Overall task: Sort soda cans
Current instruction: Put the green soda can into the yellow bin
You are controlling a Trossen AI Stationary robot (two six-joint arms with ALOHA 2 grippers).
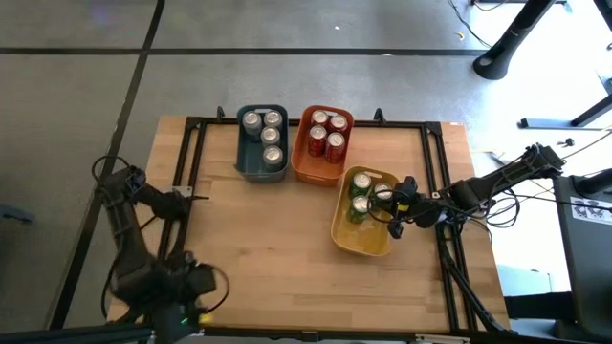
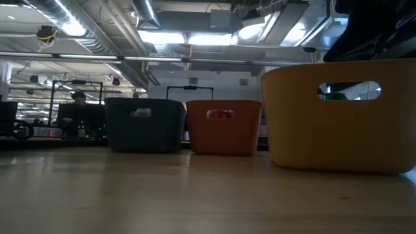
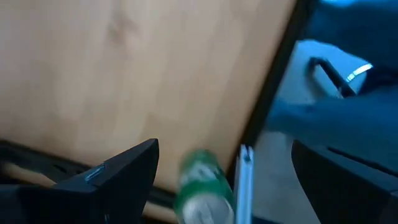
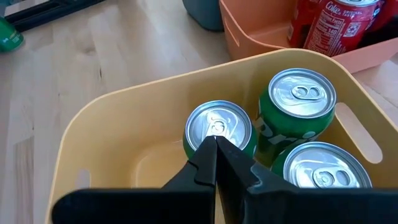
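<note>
A green soda can lies on its side at the table's near left edge, beside the black frame rail; the right wrist view shows the same can far off. My left gripper hangs open above it, pointing steeply down, one finger on either side and apart from it. Three green cans stand upright in the yellow bin. My right gripper is shut just over the top of one of them. My right gripper's shut fingertips come slanting down from the table's right side to the silver top of the green can nearest the bin's middle. I cannot tell whether they touch it. The can stands upright on the bin's floor.
The blue-grey bin holds four silver cans. The orange bin beside it holds several red cans. Both stand at the table's far side. A black frame runs round the tabletop. Bare wood lies between the bins and the near edge.
</note>
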